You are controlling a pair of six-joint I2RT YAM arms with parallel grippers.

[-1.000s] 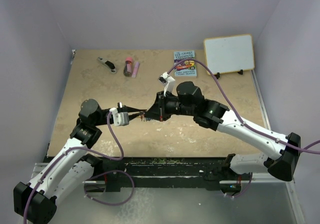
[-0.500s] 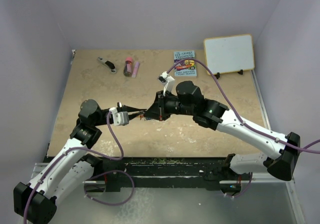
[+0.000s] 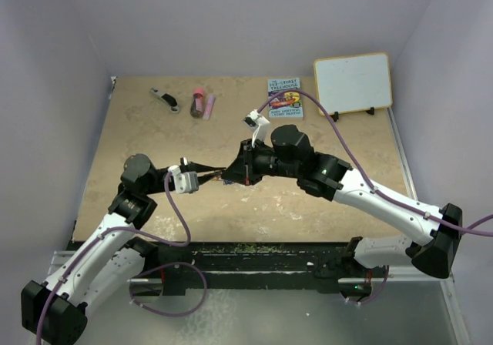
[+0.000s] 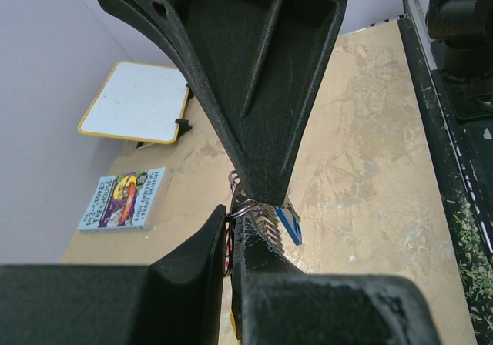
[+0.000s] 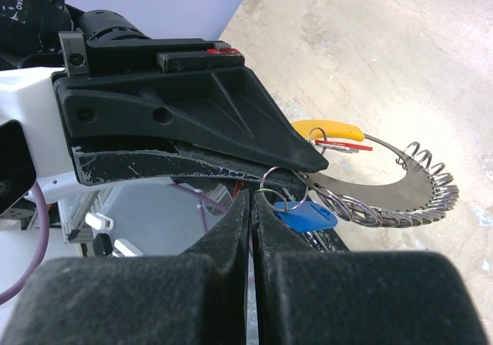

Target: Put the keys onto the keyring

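Note:
Both grippers meet above the middle of the table. My left gripper [image 3: 216,177] is shut on the keyring, a thin hoop with silvery coiled loops [image 5: 400,214] and a yellow section [image 5: 327,128]; its wires [image 4: 242,203] pass between the left fingers. A red key [image 5: 350,146] hangs by the yellow part. The blue key [image 5: 305,216] hangs from a small split ring [image 5: 279,185]. My right gripper [image 5: 251,200] is shut, and its tips pinch that small ring right beside the hoop. In the left wrist view the blue key [image 4: 289,223] shows under the right finger.
At the back of the table lie a small book [image 3: 285,98], a propped whiteboard [image 3: 353,82], a dark red tube [image 3: 198,103] and a black-and-silver tool [image 3: 163,98]. The arm bases and a black rail [image 3: 254,256] run along the near edge.

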